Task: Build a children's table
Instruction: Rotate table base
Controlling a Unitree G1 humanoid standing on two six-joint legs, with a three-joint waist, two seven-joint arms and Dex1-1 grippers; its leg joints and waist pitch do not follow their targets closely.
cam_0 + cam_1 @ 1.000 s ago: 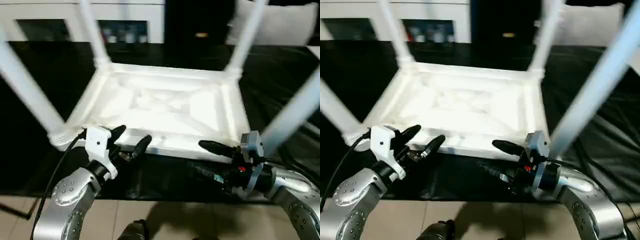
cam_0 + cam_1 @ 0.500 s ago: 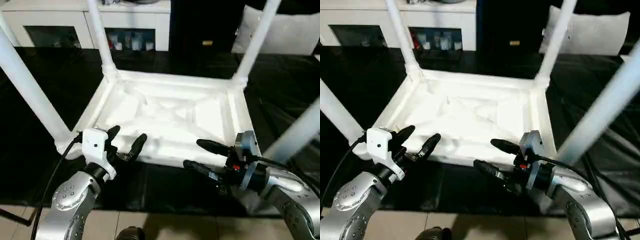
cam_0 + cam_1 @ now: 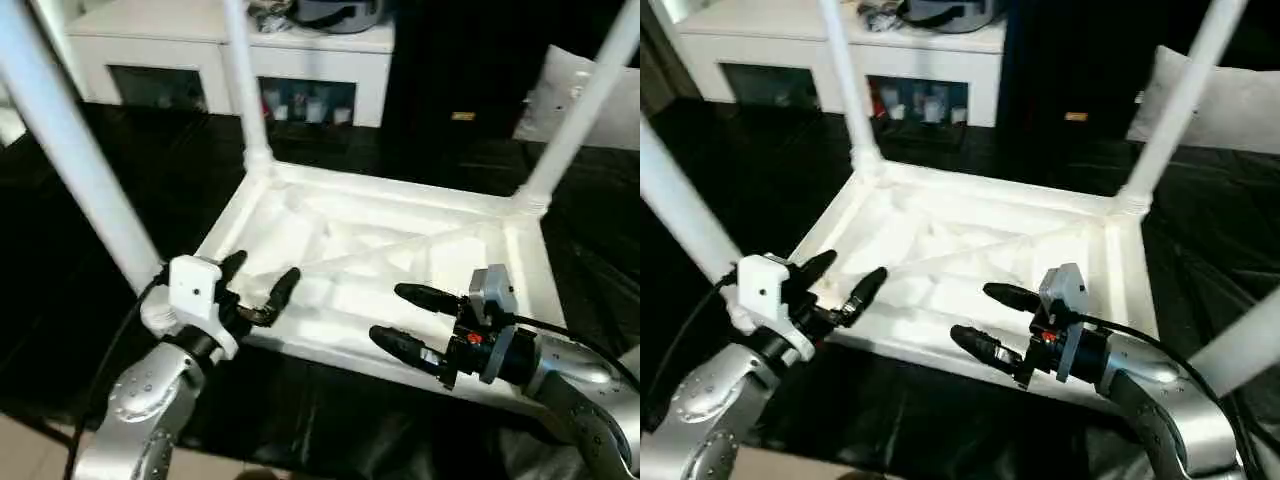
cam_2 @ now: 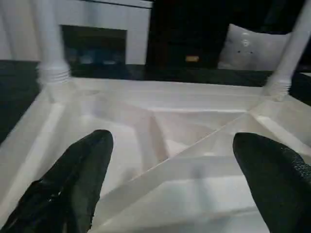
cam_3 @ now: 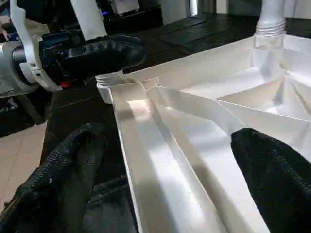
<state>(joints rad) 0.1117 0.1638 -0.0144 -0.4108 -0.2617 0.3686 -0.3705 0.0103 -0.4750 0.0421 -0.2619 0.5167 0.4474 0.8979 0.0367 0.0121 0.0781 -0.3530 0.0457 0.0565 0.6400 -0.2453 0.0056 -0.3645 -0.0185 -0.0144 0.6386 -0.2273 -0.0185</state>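
Observation:
The children's table (image 3: 380,250) lies upside down on a black sheet, its ribbed white underside facing up. Its legs stand up from the corner sockets: far left leg (image 3: 243,80), far right leg (image 3: 580,110), near left leg (image 3: 75,150), near right leg (image 3: 1240,345). My left gripper (image 3: 262,275) hangs open over the near rim by the near left corner, holding nothing. My right gripper (image 3: 388,313) is open at the near rim further right, one finger over the ribs and one outside the rim. The left wrist view has the left gripper (image 4: 171,141) facing the ribs; the right wrist view has the right gripper (image 5: 170,138) astride the rim.
A white cabinet (image 3: 200,60) with dark glass compartments stands behind the work. A white pillow (image 3: 590,90) lies at the back right. The black sheet (image 3: 120,200) spreads around the table, and pale floor tiles (image 3: 20,450) show at the near left.
The camera has tilted and shifted, so the whole scene sits differently. Both grippers now reach slightly further over the table's near rim. Both have stayed open.

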